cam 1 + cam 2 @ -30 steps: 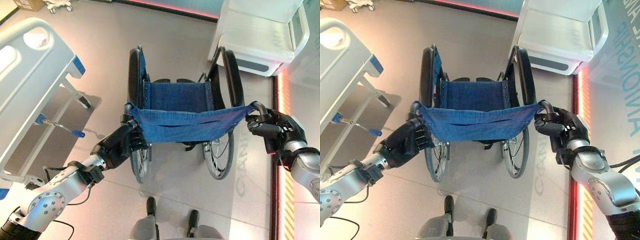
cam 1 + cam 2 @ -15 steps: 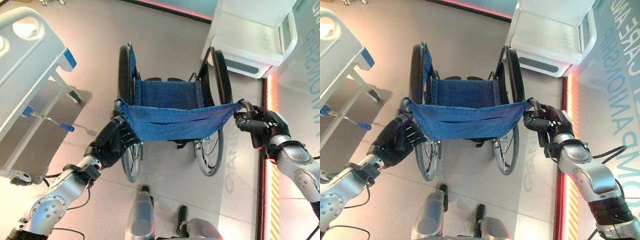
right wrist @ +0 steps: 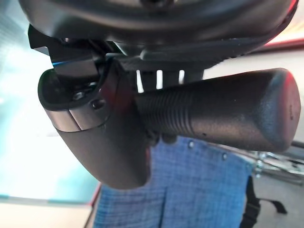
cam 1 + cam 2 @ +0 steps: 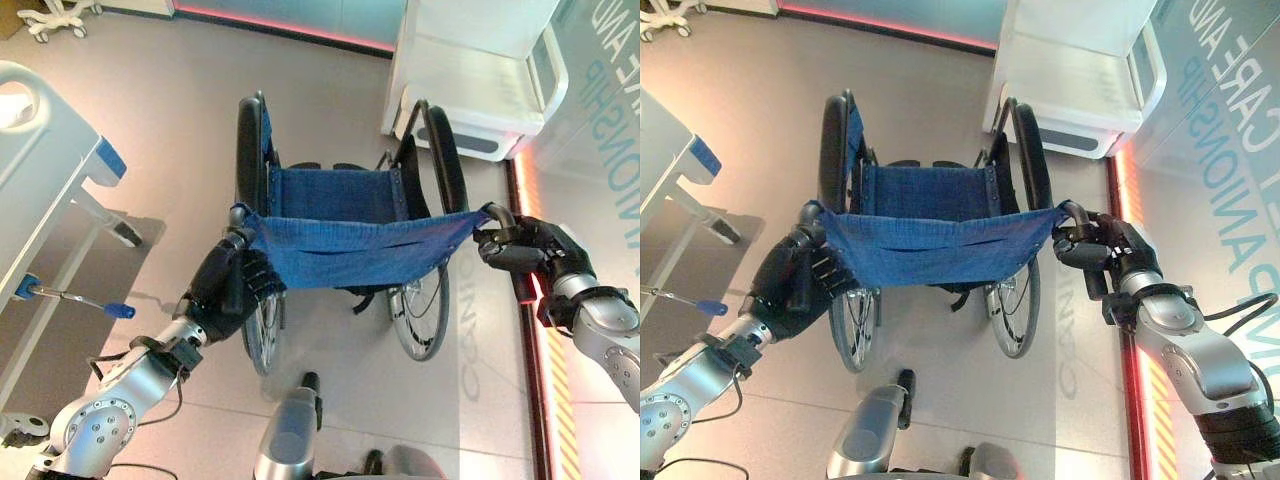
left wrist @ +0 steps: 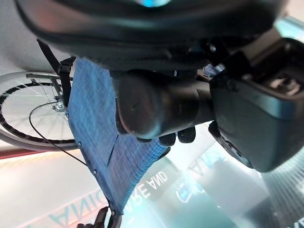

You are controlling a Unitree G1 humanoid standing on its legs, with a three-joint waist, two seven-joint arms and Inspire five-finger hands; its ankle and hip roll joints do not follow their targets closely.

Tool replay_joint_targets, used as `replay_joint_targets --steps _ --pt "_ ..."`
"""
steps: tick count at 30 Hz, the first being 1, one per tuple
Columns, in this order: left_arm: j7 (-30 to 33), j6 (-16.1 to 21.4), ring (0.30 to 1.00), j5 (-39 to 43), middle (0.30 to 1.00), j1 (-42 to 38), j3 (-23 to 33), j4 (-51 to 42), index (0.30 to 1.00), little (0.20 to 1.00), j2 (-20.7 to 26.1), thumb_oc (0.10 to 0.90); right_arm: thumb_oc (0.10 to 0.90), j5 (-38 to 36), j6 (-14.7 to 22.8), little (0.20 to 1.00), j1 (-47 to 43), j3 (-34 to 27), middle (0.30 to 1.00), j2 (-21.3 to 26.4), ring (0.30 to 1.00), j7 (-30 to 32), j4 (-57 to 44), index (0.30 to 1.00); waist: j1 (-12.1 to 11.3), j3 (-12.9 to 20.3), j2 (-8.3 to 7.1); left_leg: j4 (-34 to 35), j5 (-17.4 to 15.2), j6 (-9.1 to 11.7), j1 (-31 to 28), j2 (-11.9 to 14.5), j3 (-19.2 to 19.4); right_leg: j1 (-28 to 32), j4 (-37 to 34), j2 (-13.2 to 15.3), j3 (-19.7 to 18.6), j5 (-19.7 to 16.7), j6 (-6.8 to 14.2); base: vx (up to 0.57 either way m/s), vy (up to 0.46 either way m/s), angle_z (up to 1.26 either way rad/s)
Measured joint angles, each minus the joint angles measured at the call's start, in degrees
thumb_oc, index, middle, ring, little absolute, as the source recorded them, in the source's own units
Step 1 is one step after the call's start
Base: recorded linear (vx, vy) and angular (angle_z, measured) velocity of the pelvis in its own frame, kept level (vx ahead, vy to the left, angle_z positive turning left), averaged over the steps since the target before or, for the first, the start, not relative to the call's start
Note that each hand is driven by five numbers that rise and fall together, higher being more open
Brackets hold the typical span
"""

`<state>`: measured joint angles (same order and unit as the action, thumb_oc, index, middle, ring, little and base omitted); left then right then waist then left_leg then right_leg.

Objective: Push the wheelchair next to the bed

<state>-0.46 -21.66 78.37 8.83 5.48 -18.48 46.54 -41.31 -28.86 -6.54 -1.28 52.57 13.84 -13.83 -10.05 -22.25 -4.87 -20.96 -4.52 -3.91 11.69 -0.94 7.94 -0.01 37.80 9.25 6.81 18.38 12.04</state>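
From the left eye view, the black-framed wheelchair with a blue fabric seat and backrest [image 4: 345,235] stands on the grey floor [image 4: 180,130], facing away from the robot. The white hospital bed with a pale plastic end board and blue corner bumpers [image 4: 45,170] lies off to the wheelchair's left, well apart from it, with bare floor between them. A white cabinet-like unit [image 4: 480,70] sits just beyond the wheelchair's right wheel. The left hand [image 4: 228,288] is wrapped round the wheelchair's left push handle, and the right hand [image 4: 525,250] grips the right one.

The right eye view shows the same layout: the wheelchair is held at both handles, and the bed is over at its left.

In the left wrist view, the left hand's fingers [image 5: 175,137] curl round the black rubber handle grip [image 5: 152,107], with the blue backrest cloth beside it.

In the right wrist view, the right hand [image 3: 102,126] closes on the ribbed black grip [image 3: 223,111].

So the grasp is secured, but the chair does not yet seem to sit beside the bed; I judge that steering it leftward and closing that gap remains.
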Motion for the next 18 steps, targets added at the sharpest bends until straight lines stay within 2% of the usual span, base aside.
replay_joint_targets --steps 2,3,5,6,7,8,9,10,11,12,13,14,15,16,17,18 --pt "-0.23 -1.38 0.300 0.01 0.300 -0.05 0.03 0.00 0.300 0.300 0.76 0.400 0.400 0.59 -0.05 0.300 0.09 -0.13 0.300 0.05 0.300 0.00 0.15 0.300 -0.43 0.67 -0.29 3.77 0.86 -0.71 -2.17 -0.85 -0.06 -0.40 0.92 1.03 0.37 -1.75 -1.03 0.28 0.003 0.00" --pt "-0.50 -1.46 0.300 0.04 0.300 -0.05 0.03 0.00 0.300 0.300 1.34 0.400 0.400 0.61 0.01 0.300 -0.10 -0.21 0.300 0.15 0.300 0.00 0.13 0.300 -0.38 0.84 -0.32 4.68 1.79 -0.81 -2.58 -1.03 -0.91 -0.27 -1.04 0.87 0.41 -0.79 -1.92 0.21 -0.075 -0.07" --pt "-0.77 -1.45 0.300 0.11 0.300 -0.47 0.98 0.14 0.300 0.300 1.58 0.400 0.400 0.65 0.03 0.300 -2.42 0.04 0.300 0.48 0.300 -0.01 0.26 0.300 -0.71 0.83 0.04 7.28 2.99 0.08 -2.77 -1.08 -3.76 -0.59 -9.03 -0.67 1.71 1.04 -5.38 0.13 -0.115 -0.21" --pt "-0.84 -1.44 0.300 0.14 0.300 -1.57 1.02 1.28 0.300 0.300 0.88 0.400 0.400 0.78 0.03 0.300 -4.66 0.81 0.300 0.63 0.300 -0.02 0.87 0.300 -1.34 0.84 0.96 8.33 3.53 0.81 -2.77 -0.79 -6.50 -1.03 -15.94 -2.46 2.71 1.18 -6.43 0.12 -0.121 -0.36" --pt "-0.84 -1.12 0.300 0.11 0.300 -2.91 0.99 2.86 0.300 0.300 -0.19 0.400 0.400 0.88 0.04 0.300 -7.72 1.92 0.300 1.35 0.300 -0.03 1.78 0.300 -1.53 0.46 2.74 9.55 3.88 1.35 -2.78 -0.11 -9.67 -3.38 -20.05 -4.65 2.28 0.15 -7.91 0.13 -0.120 -0.19" --pt "-0.84 -1.08 0.300 0.02 0.300 -3.86 0.78 3.65 0.300 0.300 -0.67 0.400 0.400 0.89 0.04 0.300 -8.91 2.04 0.300 1.51 0.300 -0.04 2.10 0.300 -0.77 0.24 4.10 9.52 4.40 2.14 -2.55 0.50 -10.57 -3.71 -22.06 -6.08 1.26 -2.59 -8.78 0.22 -0.223 0.58" --pt "-0.38 -1.08 0.300 -0.41 0.300 -5.06 -0.16 4.30 0.300 0.300 -0.63 0.400 0.400 1.52 0.06 0.300 -9.46 1.95 0.300 1.70 0.300 -0.02 2.10 0.300 1.15 0.44 5.10 8.92 4.69 2.51 -1.54 -0.13 -10.68 -1.66 -26.22 -6.65 2.78 -8.53 -8.27 0.25 -0.248 0.82" --pt "-0.41 -0.62 0.300 -0.54 0.300 -5.09 -0.49 4.31 0.300 0.300 -0.59 0.400 0.400 1.56 0.07 0.300 -9.73 2.34 0.300 2.50 0.300 -0.02 2.16 0.300 1.31 0.41 5.09 9.62 4.47 2.67 -1.56 -0.27 -10.02 -1.78 -24.82 -6.36 3.64 -8.26 -8.38 0.30 -0.287 0.89" --pt "-0.41 0.25 0.300 -0.57 0.300 -5.64 -1.41 4.30 0.300 0.300 0.09 0.400 0.400 1.12 0.07 0.300 -9.98 2.48 0.300 3.60 0.300 -0.04 2.59 0.300 1.99 0.19 5.06 9.32 3.65 2.10 -2.00 0.31 -9.87 -5.54 -16.29 -5.39 3.22 -5.94 -7.30 0.56 -0.351 0.44" --pt "-0.44 0.34 0.300 -0.62 0.300 -6.17 -2.00 4.32 0.300 0.300 0.52 0.400 0.400 1.04 0.07 0.300 -10.49 2.33 0.300 3.61 0.300 -0.03 2.93 0.300 2.82 -0.32 5.09 9.19 3.57 1.84 -2.34 0.06 -10.64 -12.10 -4.04 -3.81 2.52 -4.51 -6.66 0.74 -0.400 0.68" --pt "-0.55 0.58 0.300 -1.01 0.300 -5.75 -2.41 4.43 0.300 0.300 0.33 0.400 0.400 0.86 0.10 0.300 -9.96 2.15 0.300 3.84 0.300 -0.05 2.63 0.300 4.29 -0.42 4.98 8.94 2.53 2.16 -2.93 -1.00 -13.65 -14.92 -4.25 -1.83 0.87 -3.05 -7.02 0.75 -0.364 0.63" --pt "-0.54 0.71 0.300 -1.11 0.300 -5.59 -2.45 4.51 0.300 0.300 0.14 0.400 0.400 0.68 0.09 0.300 -9.92 2.15 0.300 4.01 0.300 -0.13 2.51 0.300 4.70 -0.69 5.31 8.51 2.39 1.82 -3.23 -0.93 -14.05 -15.83 -5.85 -1.40 -0.29 -3.34 -6.70 0.49 -0.178 0.62" --pt "-0.56 0.70 0.300 -1.18 0.300 -5.13 -2.46 4.51 0.300 0.300 0.40 0.400 0.400 0.55 0.04 0.300 -9.51 2.38 0.300 4.04 0.300 -0.15 2.32 0.300 4.85 -1.43 5.28 8.42 1.68 2.32 -4.80 -0.56 -15.14 -16.29 -11.89 -0.33 -1.85 -5.25 -4.42 0.63 -0.198 0.56" --pt "-0.62 0.70 0.300 -1.23 0.300 -4.67 -2.37 4.51 0.300 0.300 0.77 0.400 0.400 0.29 -0.03 0.300 -8.49 2.63 0.300 4.00 0.300 -0.18 2.22 0.300 4.94 -1.88 4.56 6.67 0.06 3.39 -5.82 -0.20 -16.00 -15.44 -19.92 1.05 -1.77 -8.96 -3.19 0.60 -0.179 0.63" --pt "-0.59 0.70 0.300 -1.22 0.300 -4.62 -2.33 4.51 0.300 0.300 1.33 0.400 0.400 0.20 -0.08 0.300 -7.90 2.83 0.300 3.82 0.300 -0.18 2.13 0.300 4.86 -2.05 3.78 5.01 -1.51 4.01 -5.83 -0.08 -16.34 -14.33 -24.09 1.75 -1.58 -10.97 -2.93 0.66 -0.176 0.71" --pt "-0.52 0.70 0.300 -1.24 0.300 -4.01 -1.60 4.43 0.300 0.300 1.68 0.400 0.400 0.13 -0.53 0.300 -7.94 3.86 0.300 3.36 0.300 -0.17 2.20 0.300 4.47 -1.95 2.09 1.64 -4.40 5.02 -5.52 0.03 -16.16 -13.18 -23.70 2.32 -1.20 -11.89 -2.55 0.61 -0.132 0.70"
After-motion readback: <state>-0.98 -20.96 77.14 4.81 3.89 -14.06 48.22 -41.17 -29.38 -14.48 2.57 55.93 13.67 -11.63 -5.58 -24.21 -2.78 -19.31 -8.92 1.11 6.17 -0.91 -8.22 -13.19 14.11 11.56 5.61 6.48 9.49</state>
